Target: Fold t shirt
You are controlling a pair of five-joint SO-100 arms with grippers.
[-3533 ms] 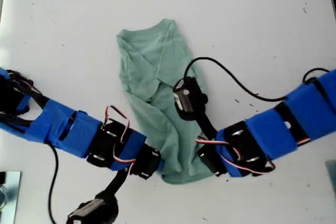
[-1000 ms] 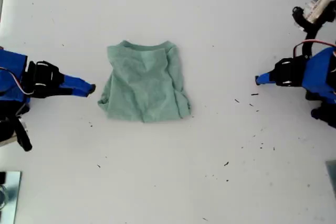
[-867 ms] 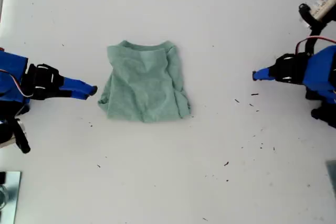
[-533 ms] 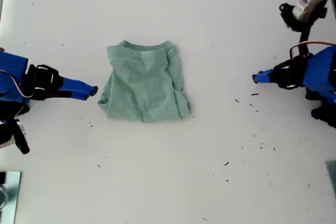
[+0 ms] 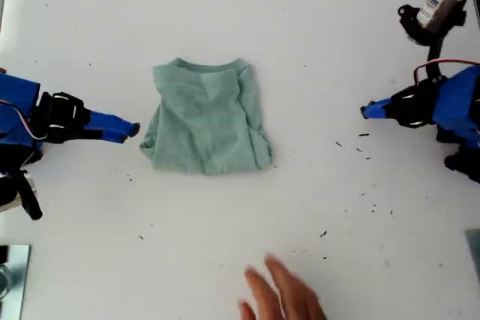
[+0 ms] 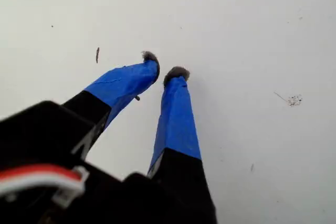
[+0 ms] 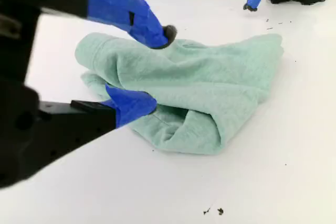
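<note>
The t shirt point(image 5: 205, 116) lies folded into a compact bundle on the white worktop point(image 5: 315, 28), toward the exterior view's left of centre, and is held by neither arm. The second gripper point(image 7: 149, 72) is parked just beside the bundle's edge on the exterior view's left, jaws parted and empty, not touching the cloth as far as can be judged. The first gripper point(image 6: 164, 73) hangs over bare worktop at the exterior view's right, well apart from the cloth, its tips almost together with nothing between them. A person's hand point(image 5: 281, 297) has entered at the exterior view's lower edge.

The fold appears finished, so the main hazards are judged to lie in disturbance. If the second gripper were advanced, the loose lower layer could be snagged and the bundle dragged open. The rumpled corner nearest the hand could spring apart unaided. A collision between the hand and either arm is possible if motion were resumed.
</note>
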